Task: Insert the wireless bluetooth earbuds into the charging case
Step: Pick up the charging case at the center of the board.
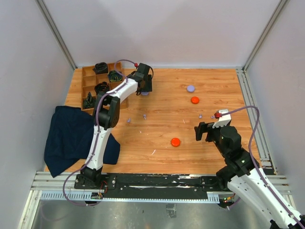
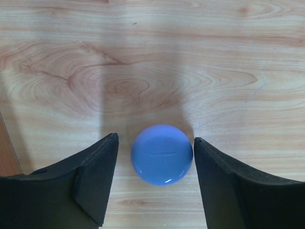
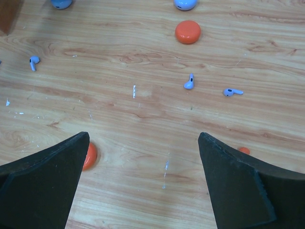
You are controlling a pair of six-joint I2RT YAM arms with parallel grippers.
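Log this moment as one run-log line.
left gripper: open, straddling lavender case | right gripper: open, empty, above table | earbuds: loose on table

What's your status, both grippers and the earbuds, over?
Left gripper open, straddling lavender case. Right gripper open, empty, above table. Earbuds loose on table. Nothing blocking the case.

- I see the table (image 1: 167, 119): light wood grain, darker knot swirls in the left wrist view.
- Charging case (image 2: 162, 154), lower centre: glossy lavender-blue, plain.
- Earbuds (image 3: 189, 82), mid-frame and left in the right wrist view: three, all lavender.
- Orange-red case (image 3: 188, 31), top centre: plain.
- Cloth (image 1: 71, 138), left: dark navy.
- Tray (image 1: 88, 72), upper left: brown, with black bundles (image 1: 101, 88) inside.
- My arms (image 1: 97, 143): white with black joints.
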